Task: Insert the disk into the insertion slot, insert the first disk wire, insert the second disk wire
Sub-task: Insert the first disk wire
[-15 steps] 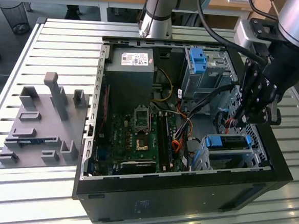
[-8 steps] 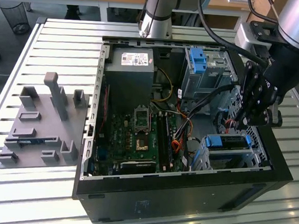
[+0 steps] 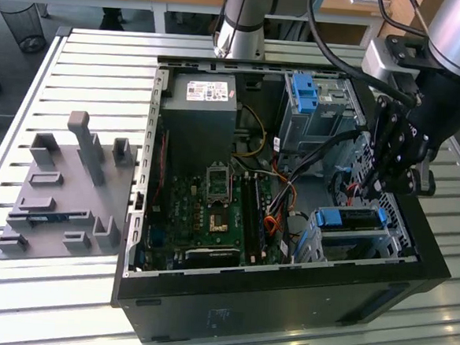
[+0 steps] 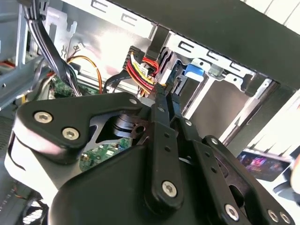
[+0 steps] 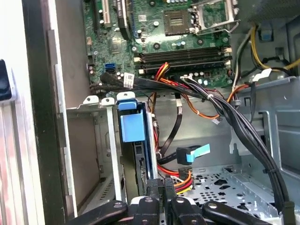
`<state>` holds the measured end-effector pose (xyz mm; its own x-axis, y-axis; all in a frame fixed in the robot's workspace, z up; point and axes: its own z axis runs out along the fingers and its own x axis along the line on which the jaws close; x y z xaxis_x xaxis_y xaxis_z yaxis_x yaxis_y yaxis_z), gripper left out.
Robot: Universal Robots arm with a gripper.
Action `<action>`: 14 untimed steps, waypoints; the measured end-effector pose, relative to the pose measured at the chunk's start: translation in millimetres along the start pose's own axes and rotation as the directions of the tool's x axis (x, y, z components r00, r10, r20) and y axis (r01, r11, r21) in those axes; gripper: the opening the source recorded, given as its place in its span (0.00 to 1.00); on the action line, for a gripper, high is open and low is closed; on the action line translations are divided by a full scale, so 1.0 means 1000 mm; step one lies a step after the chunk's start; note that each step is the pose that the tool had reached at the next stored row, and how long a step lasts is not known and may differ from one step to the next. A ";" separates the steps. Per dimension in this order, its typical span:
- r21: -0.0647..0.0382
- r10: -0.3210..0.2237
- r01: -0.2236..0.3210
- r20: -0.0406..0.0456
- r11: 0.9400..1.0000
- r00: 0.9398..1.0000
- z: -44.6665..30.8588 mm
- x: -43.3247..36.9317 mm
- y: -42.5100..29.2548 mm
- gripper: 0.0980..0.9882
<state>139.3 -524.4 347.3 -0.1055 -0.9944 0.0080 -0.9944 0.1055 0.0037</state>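
The disk (image 3: 351, 220), in its bright blue caddy, sits inside the insertion slot (image 3: 315, 235) at the case's near corner on the exterior view's right. In the first wrist view the disk (image 5: 132, 132) stands edge-on in the silver slot frame (image 5: 109, 150). My gripper (image 3: 376, 183) hangs just behind the disk. Its fingers (image 5: 153, 187) are nearly together on the plug of a red, yellow and black disk wire (image 5: 182, 181), close to the disk's back edge. That wire (image 4: 140, 68) ends at my gripper (image 4: 168, 91). A second wire with a blue plug (image 5: 187, 153) hangs loose nearby.
The open black computer case (image 3: 268, 301) lies on a slatted metal table (image 3: 96, 60). A taller grey cage with a blue tab (image 3: 303, 91) stands at the back. Black cable bundles (image 5: 234, 117) cross near the bay. A grey fixture plate (image 3: 63, 192) lies at the exterior view's left.
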 end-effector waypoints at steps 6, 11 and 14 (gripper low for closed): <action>0.007 -0.056 0.056 -0.001 0.998 0.998 0.0016 0.0002 0.0012 0.07; 0.034 -0.063 0.063 0.000 0.997 0.998 0.0019 0.0019 0.0048 0.07; 0.035 -0.063 0.063 0.000 0.997 0.998 0.0032 0.0022 0.0060 0.07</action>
<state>133.1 -526.0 344.1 -0.0423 -0.9991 0.0073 -0.9986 0.0420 -0.0312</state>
